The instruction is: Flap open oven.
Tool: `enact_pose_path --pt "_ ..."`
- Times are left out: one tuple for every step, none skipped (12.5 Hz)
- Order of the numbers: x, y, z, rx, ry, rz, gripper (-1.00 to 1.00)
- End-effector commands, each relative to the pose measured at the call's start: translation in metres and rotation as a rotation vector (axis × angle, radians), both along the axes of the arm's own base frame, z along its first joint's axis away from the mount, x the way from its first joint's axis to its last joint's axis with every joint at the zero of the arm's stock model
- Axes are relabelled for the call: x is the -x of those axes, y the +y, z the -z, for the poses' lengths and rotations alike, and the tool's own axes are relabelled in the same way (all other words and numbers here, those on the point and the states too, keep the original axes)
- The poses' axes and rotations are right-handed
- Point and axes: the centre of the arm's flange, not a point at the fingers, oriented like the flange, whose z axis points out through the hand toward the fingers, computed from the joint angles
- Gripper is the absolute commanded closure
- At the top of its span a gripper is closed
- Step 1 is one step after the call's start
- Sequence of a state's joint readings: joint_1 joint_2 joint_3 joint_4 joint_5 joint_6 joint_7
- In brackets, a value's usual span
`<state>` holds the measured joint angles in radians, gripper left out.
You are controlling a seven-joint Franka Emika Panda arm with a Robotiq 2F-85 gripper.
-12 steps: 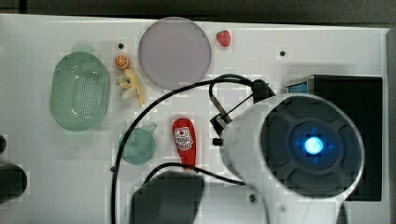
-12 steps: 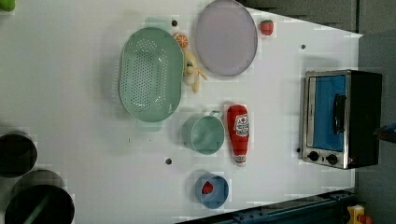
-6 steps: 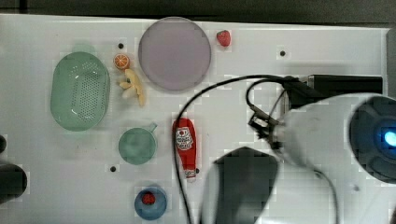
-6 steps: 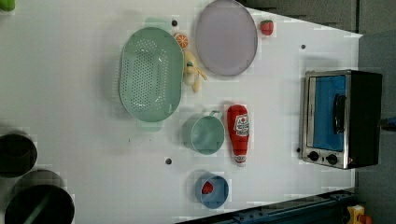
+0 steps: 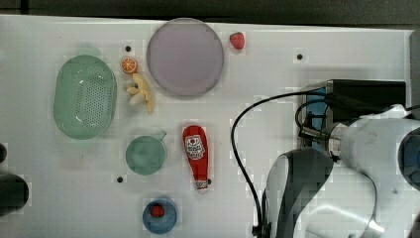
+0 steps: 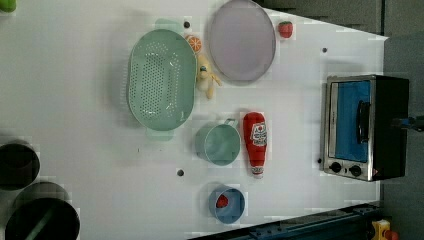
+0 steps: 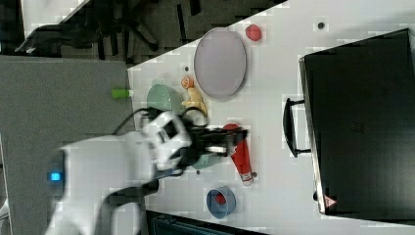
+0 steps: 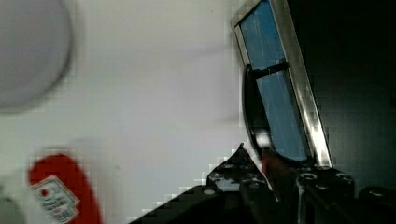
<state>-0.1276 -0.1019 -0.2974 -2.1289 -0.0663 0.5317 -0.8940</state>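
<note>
Oven [image 6: 364, 127] stood shut at the surface's [image 6: 75, 90] end on the left view's right, glass door facing the clutter; bar handle [image 8: 254, 109], long axis running along the door, lay just beyond the gripper [image 8: 261, 179]; fingers were nearly closed.

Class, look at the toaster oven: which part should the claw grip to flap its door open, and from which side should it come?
Grip the black bar handle on the oven. It stands off the blue glass door, leaving a gap for fingers. Come from the door side, the left view's left, probably closing across the bar's middle, since the door looks shut.
</note>
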Motion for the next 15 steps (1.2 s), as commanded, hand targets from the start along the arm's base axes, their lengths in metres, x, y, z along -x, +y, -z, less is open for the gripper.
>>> enact_pose_path --pt "0.010 -0.026 0.043 0.054 -0.014 -0.205 0.65" --pt "0.009 -0.032 0.054 0.072 -0.028 -0.226 0.65" --pt "0.008 -0.038 0.064 0.088 -0.039 -0.224 0.65" --pt "0.007 -0.043 0.076 0.095 -0.035 -0.218 0.65" --pt "0.008 -0.046 0.089 0.089 -0.011 -0.212 0.65" --pt "0.009 -0.047 0.102 0.083 0.013 -0.210 0.65" --pt "0.008 -0.048 0.112 0.081 0.030 -0.210 0.65" --pt "0.007 -0.048 0.120 0.082 0.039 -0.212 0.65" --pt "0.006 -0.048 0.127 0.081 0.050 -0.212 0.65" --pt "0.005 -0.049 0.133 0.086 0.049 -0.213 0.65" --pt "0.004 -0.047 0.138 0.087 0.053 -0.219 0.65" --pt "0.002 -0.043 0.142 0.086 0.057 -0.224 0.65" --pt "0.002 -0.040 0.146 0.083 0.064 -0.228 0.65" --pt "-0.001 -0.036 0.146 0.083 0.062 -0.232 0.65" --pt "-0.003 -0.032 0.147 0.084 0.063 -0.238 0.65"
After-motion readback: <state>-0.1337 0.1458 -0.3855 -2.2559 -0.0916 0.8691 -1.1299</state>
